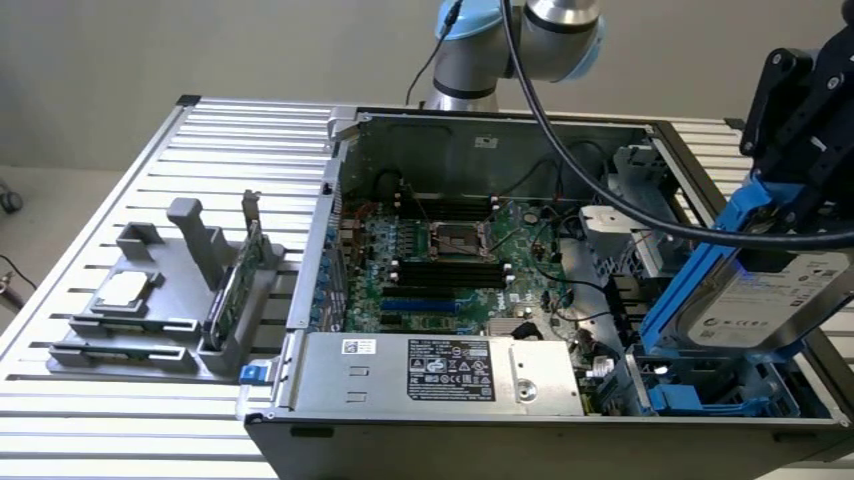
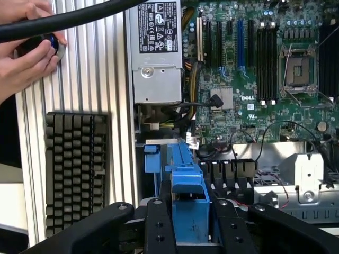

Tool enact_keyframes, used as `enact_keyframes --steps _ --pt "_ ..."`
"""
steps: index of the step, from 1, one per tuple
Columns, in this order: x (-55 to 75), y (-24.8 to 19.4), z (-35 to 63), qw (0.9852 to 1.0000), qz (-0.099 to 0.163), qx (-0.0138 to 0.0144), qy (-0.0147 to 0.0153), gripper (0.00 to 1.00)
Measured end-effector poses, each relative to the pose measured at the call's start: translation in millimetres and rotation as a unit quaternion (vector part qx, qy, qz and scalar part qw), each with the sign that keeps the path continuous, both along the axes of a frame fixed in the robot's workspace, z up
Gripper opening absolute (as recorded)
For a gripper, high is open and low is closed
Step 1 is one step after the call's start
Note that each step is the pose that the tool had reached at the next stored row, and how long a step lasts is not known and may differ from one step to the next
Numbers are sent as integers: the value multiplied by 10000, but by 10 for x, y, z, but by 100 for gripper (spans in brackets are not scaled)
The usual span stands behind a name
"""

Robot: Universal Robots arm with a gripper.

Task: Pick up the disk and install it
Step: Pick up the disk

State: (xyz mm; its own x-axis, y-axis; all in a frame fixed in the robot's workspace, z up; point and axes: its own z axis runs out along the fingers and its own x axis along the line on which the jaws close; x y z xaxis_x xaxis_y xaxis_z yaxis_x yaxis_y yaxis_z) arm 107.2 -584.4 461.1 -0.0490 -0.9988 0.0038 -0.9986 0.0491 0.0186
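Fingers (image 2: 160, 225) of my gripper (image 2: 189, 203) are clamped on the disk (image 2: 188, 185), one on each side of its blue carrier. Reading from the exterior view's left, I see a grey fixture (image 1: 160, 325) on the slatted table (image 1: 80, 410), holding a small silver chip (image 1: 123, 292) and an upright green circuit card (image 1: 230, 290). Next comes the open computer case (image 1: 347, 130) with its motherboard (image 1: 454, 270) and power supply (image 1: 427, 370). At the right, the disk hangs tilted, label showing, over the blue drive bay (image 1: 694, 398).

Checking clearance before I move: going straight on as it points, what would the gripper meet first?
Probably the blue drive bay at the computer case's corner, below the disk the gripper holds; depth unclear.
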Motion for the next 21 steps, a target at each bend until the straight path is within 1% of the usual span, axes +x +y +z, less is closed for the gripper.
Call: enact_keyframes --steps 3,9,11,15,19,21 --pt "6 -1 -4 10000 0 0 2 33" --pt "10 -5 -50 10000 0 2 2 33" --pt "16 -14 -55 10000 0 4 2 33" --pt "21 -48 -72 10000 0 11 2 33" --pt "27 -73 -94 10000 0 30 2 33" --pt "31 -77 -102 10000 1 38 2 33"
